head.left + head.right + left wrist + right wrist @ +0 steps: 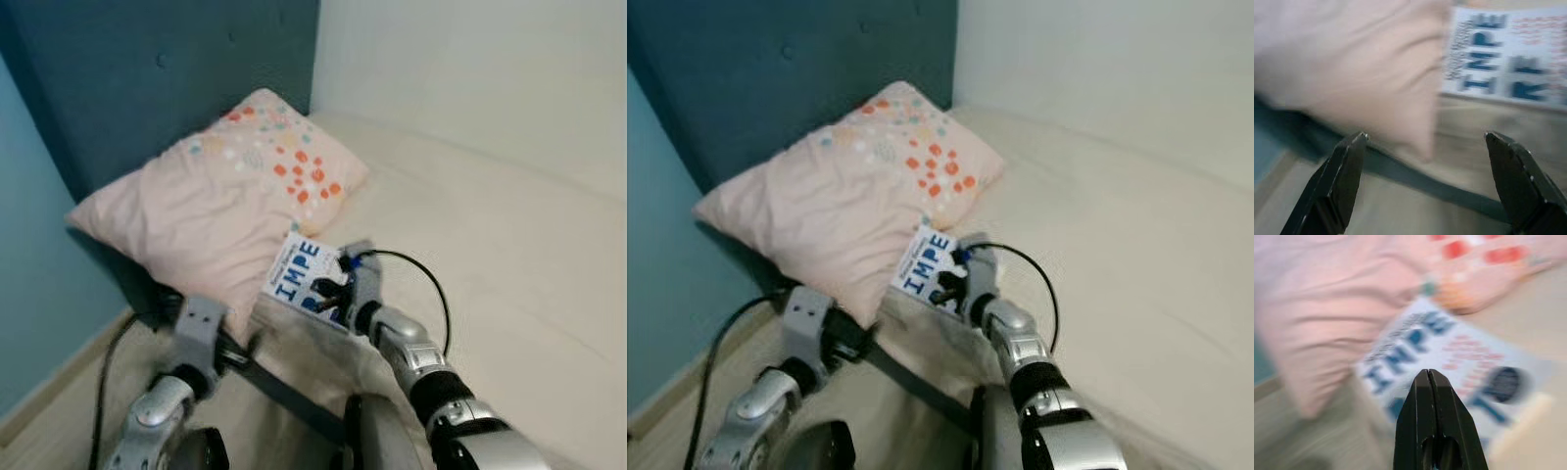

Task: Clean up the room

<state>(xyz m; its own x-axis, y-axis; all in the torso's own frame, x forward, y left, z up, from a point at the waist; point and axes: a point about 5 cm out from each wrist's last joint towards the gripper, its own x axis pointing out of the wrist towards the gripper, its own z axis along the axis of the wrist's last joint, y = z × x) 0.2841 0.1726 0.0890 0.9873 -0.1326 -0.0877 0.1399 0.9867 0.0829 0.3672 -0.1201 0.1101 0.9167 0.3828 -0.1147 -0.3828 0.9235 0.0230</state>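
While book (pixel 306 275) lay on bed (pixel 509 255) against pillow (pixel 220 196), right hand (pixel 1433 396) hovered over cover, fingers pressed together, empty. Left hand (pixel 1425 161) spread wide, empty. Blurred view; probably best: part right fingers, pinch free edge.

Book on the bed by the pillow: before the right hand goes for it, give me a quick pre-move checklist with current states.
1. Book in view, lying flat on the bed, cover up: ok.
2. Book free of the pillow: cannot tell; its far edge sits at or under the pillow's corner.
3. Right hand over the book: ok.
4. Right hand open for a grasp: not ok; the right wrist view shows its fingers pressed together.
5. Left hand out of the way: ok; open, low beside the bed edge.
6. Picture sharpness: not ok; both wrist views are blurred.
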